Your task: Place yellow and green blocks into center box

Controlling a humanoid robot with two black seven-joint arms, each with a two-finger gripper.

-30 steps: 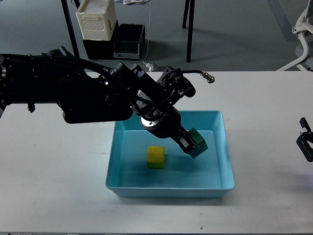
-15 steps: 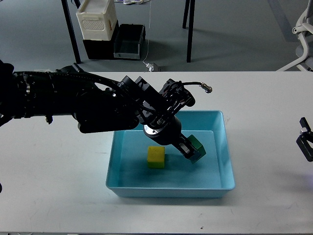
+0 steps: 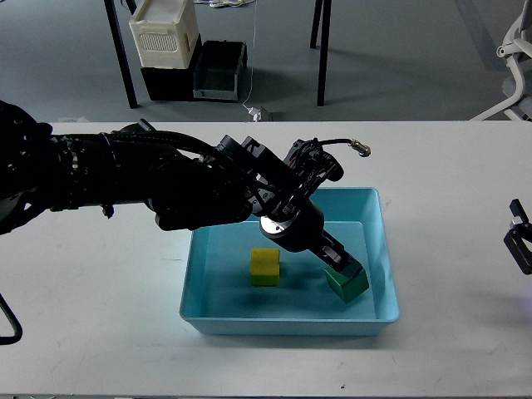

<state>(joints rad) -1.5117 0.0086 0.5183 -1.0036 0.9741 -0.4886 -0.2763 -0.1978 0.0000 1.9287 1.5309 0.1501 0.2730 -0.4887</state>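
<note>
Down inside the light-blue box [image 3: 383, 249] on the white counter [image 3: 100, 316], the left hand [image 3: 342, 267] has let go of the green block [image 3: 349, 284], low in the box's right part. Just left, apart, sits the yellow block [image 3: 266, 266]. Whether the right hand [image 3: 519, 241] at the edge is closed, I cannot tell.

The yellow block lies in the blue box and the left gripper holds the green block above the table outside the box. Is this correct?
Not quite. In the head view the left gripper has the green block inside the blue box, low near its right side, not outside it. The yellow block does lie in the box.
</note>
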